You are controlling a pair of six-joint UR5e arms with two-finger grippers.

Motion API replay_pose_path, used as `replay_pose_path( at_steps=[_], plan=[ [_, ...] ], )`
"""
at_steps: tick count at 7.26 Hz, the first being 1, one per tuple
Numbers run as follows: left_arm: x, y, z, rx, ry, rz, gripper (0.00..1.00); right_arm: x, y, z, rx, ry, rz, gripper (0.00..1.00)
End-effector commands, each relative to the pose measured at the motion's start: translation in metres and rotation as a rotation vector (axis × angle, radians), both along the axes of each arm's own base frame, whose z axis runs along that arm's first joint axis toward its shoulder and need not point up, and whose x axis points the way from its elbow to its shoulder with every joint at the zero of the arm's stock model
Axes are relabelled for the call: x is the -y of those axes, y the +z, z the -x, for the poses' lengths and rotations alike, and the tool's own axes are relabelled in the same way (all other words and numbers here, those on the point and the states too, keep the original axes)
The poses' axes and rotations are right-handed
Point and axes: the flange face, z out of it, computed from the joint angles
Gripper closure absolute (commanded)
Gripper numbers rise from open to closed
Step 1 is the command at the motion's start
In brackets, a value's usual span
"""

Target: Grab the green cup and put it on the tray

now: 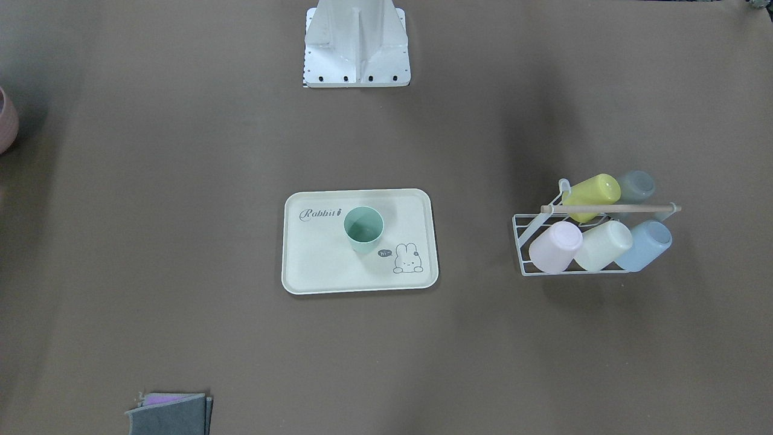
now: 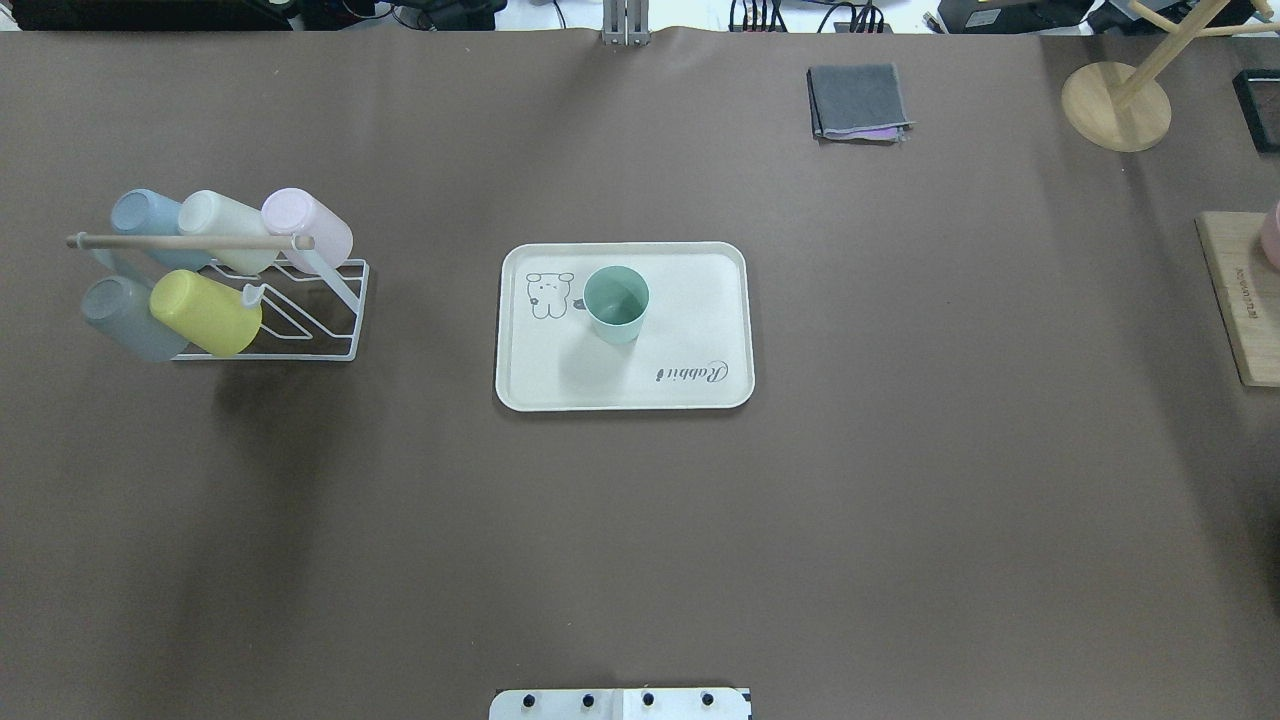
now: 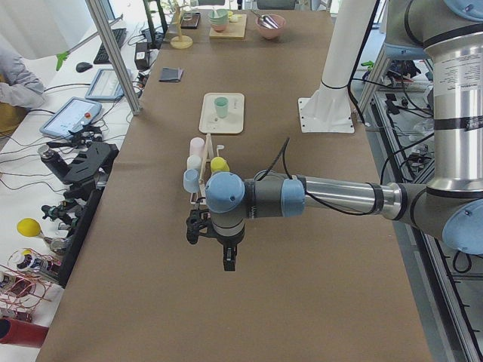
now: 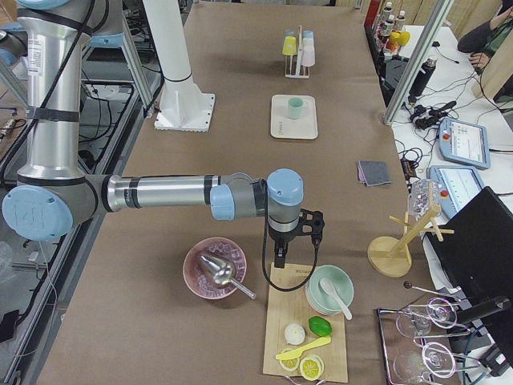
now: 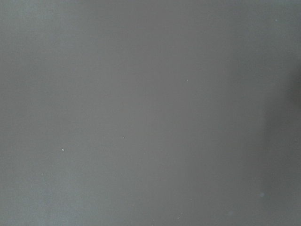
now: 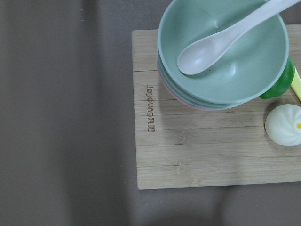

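The green cup stands upright on the cream tray, near the rabbit drawing; both also show in the overhead view, cup on tray. No gripper is near them. My left gripper shows only in the exterior left view, pointing down over bare table on the near side of the cup rack; I cannot tell if it is open or shut. My right gripper shows only in the exterior right view, over the edge of a wooden board; its state is also unclear.
A white wire rack holds several pastel cups, including a yellow-lime one. A folded grey cloth lies at the far side. A wooden board carries stacked bowls with a spoon. A pink bowl sits beside it.
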Motion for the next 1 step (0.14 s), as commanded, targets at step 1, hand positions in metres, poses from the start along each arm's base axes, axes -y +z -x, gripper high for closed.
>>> replay_pose_path(
  at_steps=[1],
  plan=[
    [-0.0029,-0.0044,0.0007,0.001,-0.002,-0.008,0.02,0.0000,-0.0001,0.0000,0.000,0.000,0.000,0.00]
  ],
)
